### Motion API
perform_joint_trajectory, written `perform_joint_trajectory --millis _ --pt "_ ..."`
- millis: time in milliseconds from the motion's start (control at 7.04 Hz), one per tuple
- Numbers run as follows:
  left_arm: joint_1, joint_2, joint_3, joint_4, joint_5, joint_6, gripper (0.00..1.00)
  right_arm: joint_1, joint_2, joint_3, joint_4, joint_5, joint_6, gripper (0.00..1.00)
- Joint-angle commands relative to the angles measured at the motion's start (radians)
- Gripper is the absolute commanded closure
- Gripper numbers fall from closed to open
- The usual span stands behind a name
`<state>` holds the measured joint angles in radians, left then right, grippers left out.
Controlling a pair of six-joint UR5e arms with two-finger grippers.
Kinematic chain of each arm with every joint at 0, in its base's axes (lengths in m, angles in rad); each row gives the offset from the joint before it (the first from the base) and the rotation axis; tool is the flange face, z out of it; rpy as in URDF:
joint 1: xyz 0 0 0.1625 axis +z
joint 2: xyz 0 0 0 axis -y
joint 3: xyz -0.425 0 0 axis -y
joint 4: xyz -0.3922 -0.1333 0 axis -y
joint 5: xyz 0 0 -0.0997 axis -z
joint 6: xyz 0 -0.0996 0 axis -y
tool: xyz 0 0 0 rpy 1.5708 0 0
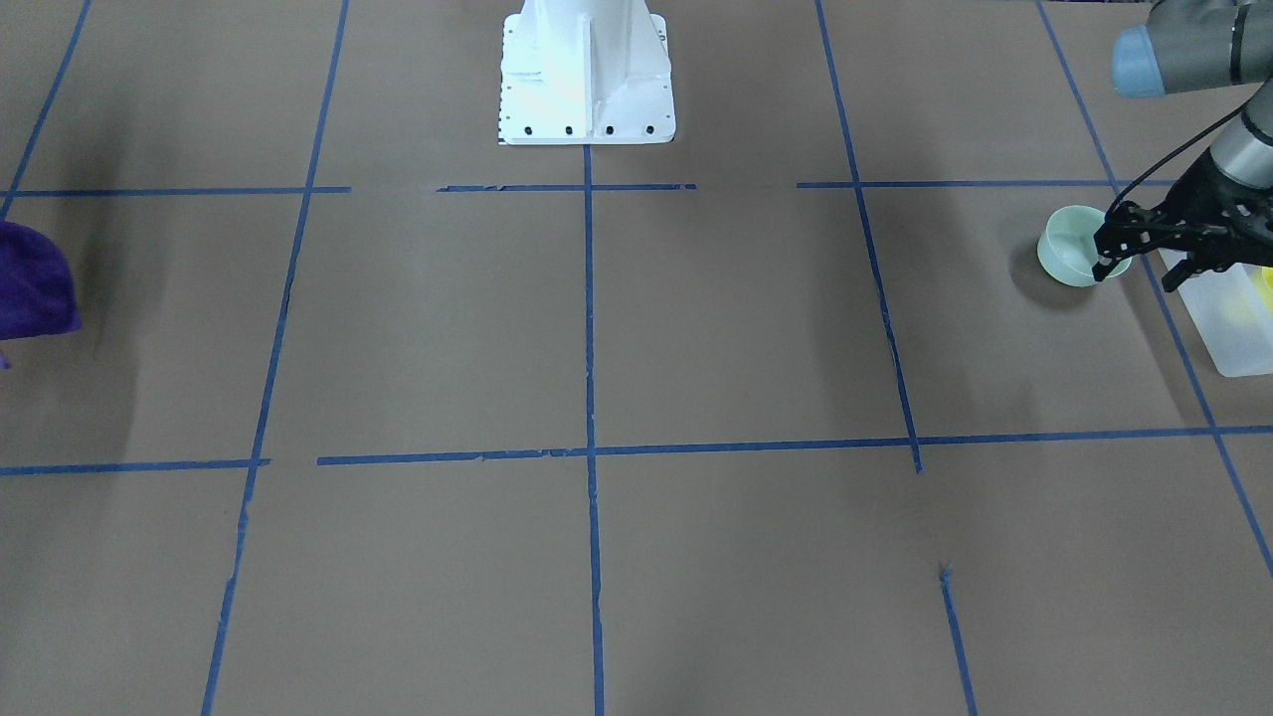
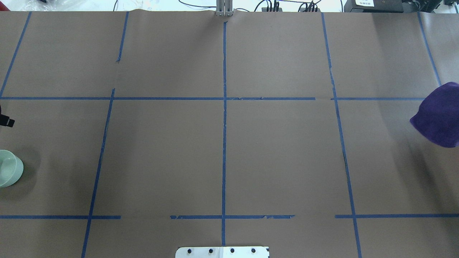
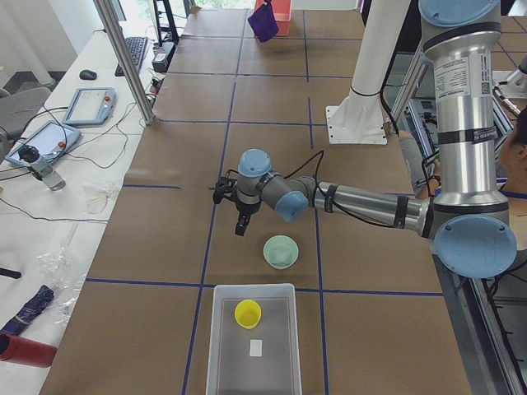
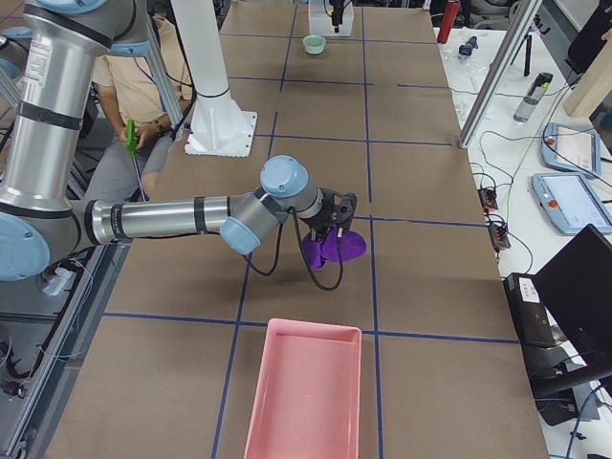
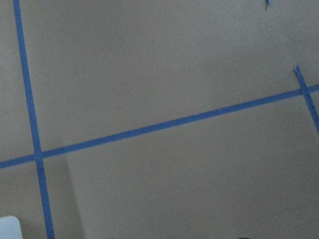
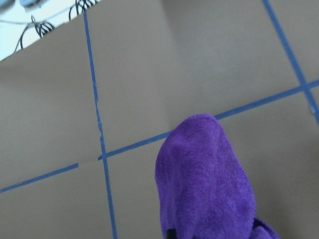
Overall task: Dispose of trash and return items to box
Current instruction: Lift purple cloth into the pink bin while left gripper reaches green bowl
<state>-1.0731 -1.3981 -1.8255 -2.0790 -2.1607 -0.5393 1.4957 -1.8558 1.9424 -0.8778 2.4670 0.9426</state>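
The mint-green bowl [image 1: 1066,249] stands upright on the table, also in the overhead view [image 2: 8,168] and the left side view [image 3: 281,251]. The frosted box [image 3: 221,346] lies beside it with the yellow cup [image 3: 248,313] upright inside; the box also shows in the front view [image 1: 1231,338]. My left gripper [image 1: 1137,274] is open and empty, above the table just beyond the bowl, not touching it. My right gripper [image 4: 329,226] is shut on a purple cloth [image 4: 337,247], which hangs in the right wrist view [image 6: 204,184] and shows overhead [image 2: 439,114].
A pink bin [image 4: 306,392] stands at the table's right end near the held cloth. A white post stands at the middle of the robot's side. Blue tape lines cross the brown table. A person [image 4: 143,86] sits behind the robot.
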Motion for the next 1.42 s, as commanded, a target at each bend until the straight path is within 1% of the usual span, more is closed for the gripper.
perform_joint_trajectory --millis 0,142,284,426,568,710,852,994,1136,1278 --pt "0.093 0.059 -0.009 -0.024 0.031 -0.087 0.12 0.249 0.003 -0.005 -0.239 0.026 -0.405 1.00" --pt "0.099 0.060 -0.009 -0.024 0.031 -0.093 0.12 0.317 0.016 -0.011 -0.377 0.012 -0.606 1.00" --pt "0.101 0.060 -0.009 -0.024 0.033 -0.093 0.12 0.384 0.051 -0.029 -0.517 -0.035 -0.824 1.00" --pt "0.101 0.060 -0.009 -0.024 0.033 -0.088 0.12 0.406 0.067 -0.068 -0.588 -0.081 -0.982 1.00" --pt "0.101 0.062 -0.009 -0.024 0.033 -0.087 0.12 0.405 0.066 -0.135 -0.583 -0.115 -1.007 1.00" --pt "0.105 0.088 -0.012 -0.027 0.033 -0.084 0.12 0.370 0.069 -0.233 -0.532 -0.158 -1.002 1.00" --pt "0.119 0.111 -0.012 -0.027 0.033 -0.084 0.12 0.338 0.070 -0.319 -0.430 -0.169 -0.995 0.46" --pt "0.154 0.113 -0.012 -0.027 0.033 -0.093 0.12 0.299 0.075 -0.385 -0.358 -0.175 -0.957 0.00" --pt "0.171 0.113 -0.011 -0.027 0.033 -0.094 0.13 0.267 0.092 -0.388 -0.348 -0.171 -0.908 0.00" --pt "0.188 0.111 -0.009 -0.027 0.032 -0.094 0.13 0.256 0.131 -0.378 -0.352 -0.145 -0.898 0.00"
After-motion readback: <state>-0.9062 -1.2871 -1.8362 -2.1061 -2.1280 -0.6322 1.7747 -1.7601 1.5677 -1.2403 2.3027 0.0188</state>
